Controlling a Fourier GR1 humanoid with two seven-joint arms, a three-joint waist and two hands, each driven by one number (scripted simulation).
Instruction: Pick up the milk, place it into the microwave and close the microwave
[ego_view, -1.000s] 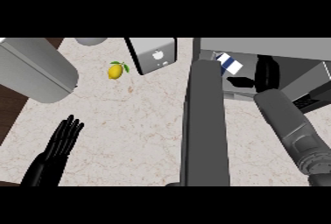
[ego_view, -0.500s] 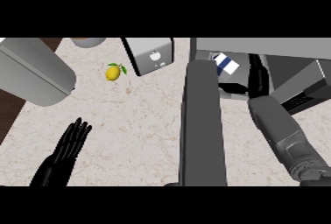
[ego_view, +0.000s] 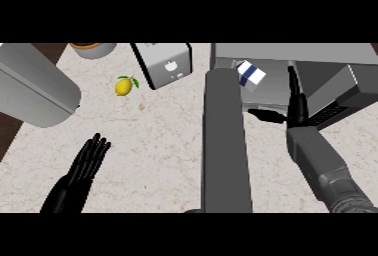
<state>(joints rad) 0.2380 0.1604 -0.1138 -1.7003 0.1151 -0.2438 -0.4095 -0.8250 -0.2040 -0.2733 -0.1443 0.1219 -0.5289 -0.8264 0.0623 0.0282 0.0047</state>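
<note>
While the milk (ego_view: 251, 74), a white carton with a blue stripe, lies tilted inside the microwave (ego_view: 295, 52), it touches neither hand. It sits toward the left of the microwave's cavity, close to the hinge side, and nothing else shows in that compartment beside it. Just to its right the right hand (ego_view: 295, 102) reaches into the opening, seen edge-on, its fingers straight and held together, pointing toward the back wall, with the thumb (ego_view: 267, 115) sticking out to the left below the carton; the hand grasps nothing. Its grey forearm (ego_view: 321, 165) runs down to the lower right edge of the view. At the carton's left the microwave door (ego_view: 225, 145) stands swung open, a long dark grey slab reaching from the cavity down toward the bottom of the view.

Farther left on the pale speckled counter (ego_view: 155, 135) stands a grey boxy appliance (ego_view: 164, 64) with a small white mark on its face, and near it a yellow lemon (ego_view: 124, 86) with a green leaf. At the top edge a grey vessel with a brown rim shows only in part; what it holds cannot be made out. A large grey rounded object (ego_view: 33, 85) fills the upper left. The left hand (ego_view: 87, 162) rests open over the counter at the lower left, fingers straight and slightly spread, well apart from everything else
</note>
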